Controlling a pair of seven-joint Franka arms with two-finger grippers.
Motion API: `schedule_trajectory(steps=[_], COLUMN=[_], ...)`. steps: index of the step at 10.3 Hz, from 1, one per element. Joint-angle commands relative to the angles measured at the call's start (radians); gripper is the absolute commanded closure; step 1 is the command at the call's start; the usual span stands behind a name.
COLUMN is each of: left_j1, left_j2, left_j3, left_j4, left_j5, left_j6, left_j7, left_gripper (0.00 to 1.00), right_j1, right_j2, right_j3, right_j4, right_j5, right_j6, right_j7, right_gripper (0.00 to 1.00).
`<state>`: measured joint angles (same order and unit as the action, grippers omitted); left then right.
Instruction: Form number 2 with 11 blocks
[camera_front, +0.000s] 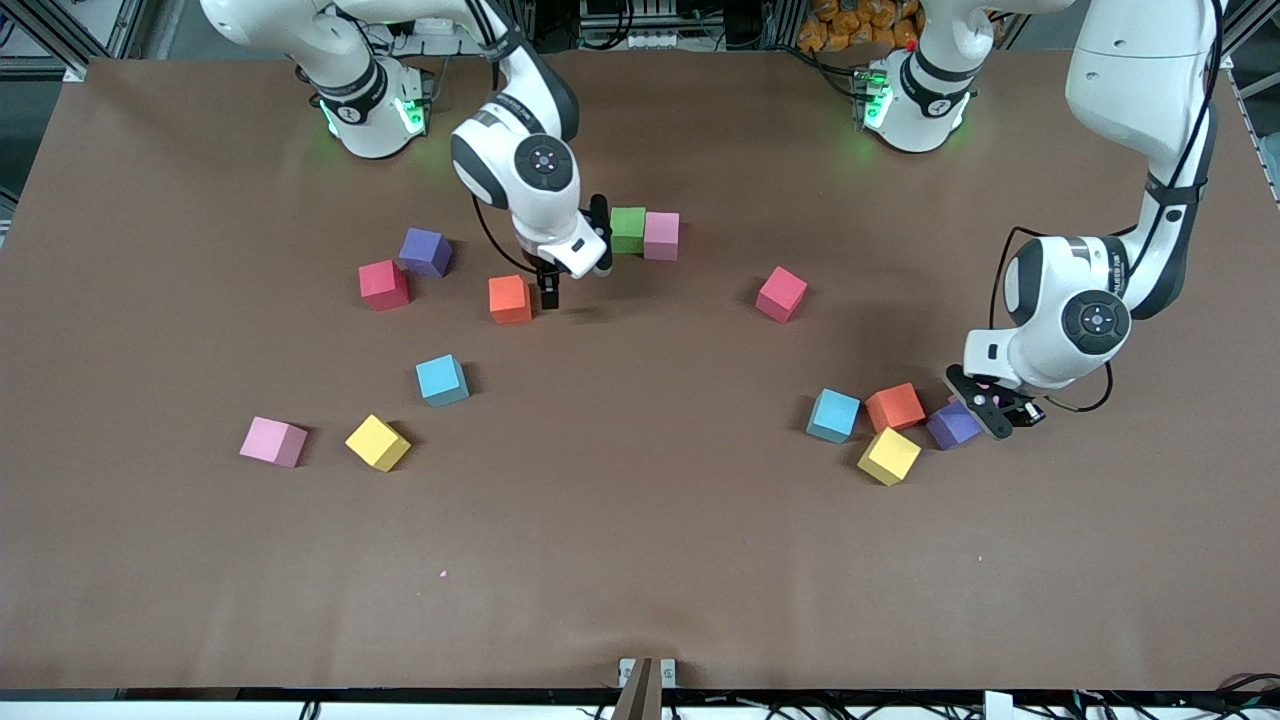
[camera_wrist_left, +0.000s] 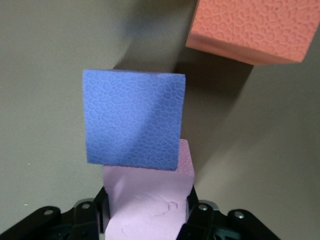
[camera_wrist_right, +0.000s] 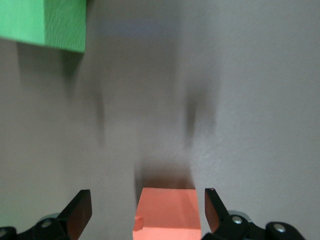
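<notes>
My left gripper (camera_front: 985, 405) (camera_wrist_left: 148, 217) is closing on a pink block (camera_wrist_left: 150, 197), low over the table at the left arm's end. That block touches a purple cube (camera_front: 952, 425) (camera_wrist_left: 134, 120), with an orange block (camera_front: 894, 406) (camera_wrist_left: 252, 30) close by. My right gripper (camera_front: 548, 295) (camera_wrist_right: 147, 192) is open, low beside another orange block (camera_front: 510, 298) (camera_wrist_right: 165, 212), which shows between its fingers, clear of both. A green block (camera_front: 627, 229) (camera_wrist_right: 42, 22) and a pink block (camera_front: 661, 235) sit edge to edge near it.
Loose blocks lie around: red (camera_front: 384, 284), purple (camera_front: 425, 251), blue (camera_front: 441, 380), pink (camera_front: 273, 441) and yellow (camera_front: 378, 442) toward the right arm's end. Red (camera_front: 781, 294), blue (camera_front: 833, 415) and yellow (camera_front: 888, 455) lie toward the left arm's end.
</notes>
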<state>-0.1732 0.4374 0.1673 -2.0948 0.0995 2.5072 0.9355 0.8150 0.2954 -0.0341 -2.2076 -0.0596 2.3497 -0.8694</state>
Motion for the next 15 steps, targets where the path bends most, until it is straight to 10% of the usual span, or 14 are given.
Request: schedule_trajectory(steps=[1,7,15], left_j1=[-0.005,-0.009,-0.088], left_j2=[-0.074,-0.253,-0.283], left_j3=[0.003,-0.164,-0.523], left_j4=[-0.002,0.002,-0.004], left_j5=[-0.024,-0.035,-0.058], left_j6=[-0.098,-0.329,-0.386], left_j7=[0.043,0.023,-0.591], left_gripper=[0.90,0.91,0.95], right_j1=[-0.043,-0.148,-0.154], right_j2=[-0.074,-0.062,-0.029], right_j3=[0.008,0.010,0.013], right_j4=[-0.089,-0.142,-0.184], right_j5=[0.003,0.003,0.004], right_j6=[0.034,0.152,0.227], right_j7=[-0.077,-0.244,-0.240], right_gripper=[0.00,0.00,0.00])
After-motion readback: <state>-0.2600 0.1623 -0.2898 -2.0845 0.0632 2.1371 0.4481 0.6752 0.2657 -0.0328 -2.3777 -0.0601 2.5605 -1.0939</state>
